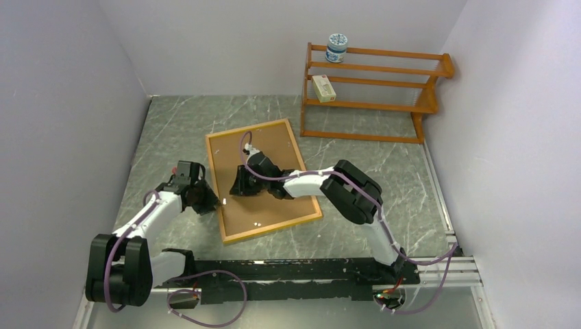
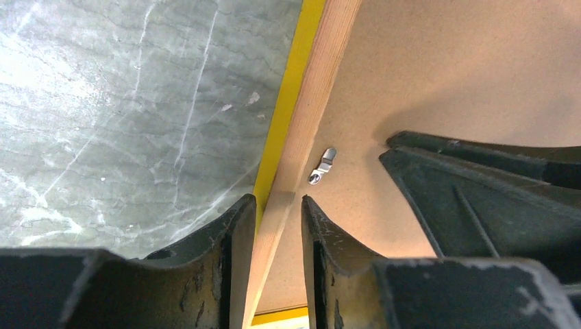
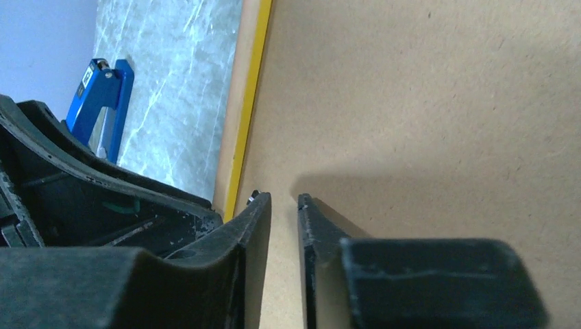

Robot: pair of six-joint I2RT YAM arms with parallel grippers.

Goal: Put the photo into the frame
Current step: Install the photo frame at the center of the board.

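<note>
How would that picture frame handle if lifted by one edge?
The frame looks like thin wood, so probably light and fairly stiff. Lying flat, it should slide on the smooth table rather than tip.

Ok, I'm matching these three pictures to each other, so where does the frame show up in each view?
Top external: the frame lies back up at the centre of the picture.
Left wrist: the frame is a wooden rail with a yellow edge, running diagonally up the middle.
Right wrist: the frame is a thin rim running up left of centre.
Shared landmark: the brown backing board set inside it.
</note>
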